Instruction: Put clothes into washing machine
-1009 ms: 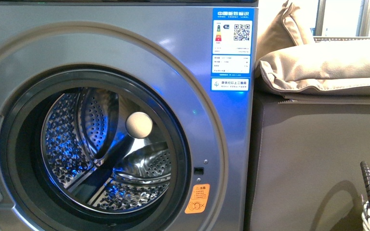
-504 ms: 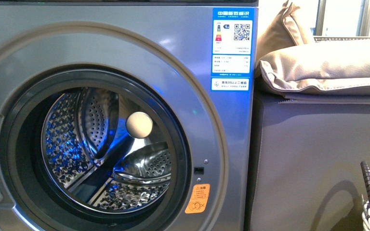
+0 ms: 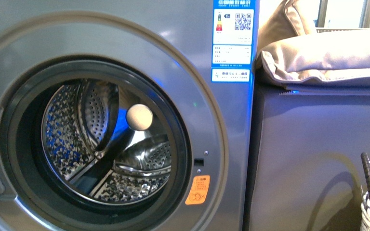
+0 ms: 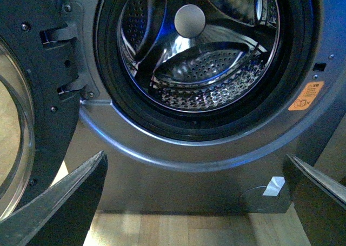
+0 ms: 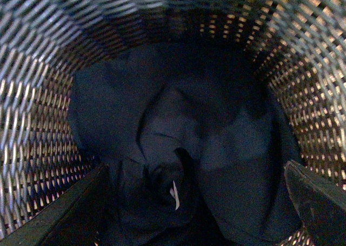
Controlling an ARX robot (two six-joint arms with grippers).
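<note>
Wooden floor [image 4: 162, 230], laundry corner. Nearest item: the right pincer [image 5: 194, 167], jaws spread wide and holding nothing, aimed into a woven wicker basket [image 5: 38, 94]. The clothes [image 5: 178, 143] are dark navy and soft, crumpled into a heap with no clear long axis. They lie at the basket's bottom, straight ahead of that pincer, so the right arm is plainly nearer. The left pincer [image 4: 194, 155], likewise spread and unladen, faces the washing machine [image 3: 125, 43]: door [image 4: 32, 94] swung aside, glossy perforated steel drum [image 3: 101, 139]. Beyond stands a beige-grey cabinet [image 3: 318, 154] bearing cushions [image 3: 327, 57].

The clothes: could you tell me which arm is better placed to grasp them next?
Right: the right gripper, open, hangs inside the basket over the clothes; the left gripper faces the washing machine.
</note>
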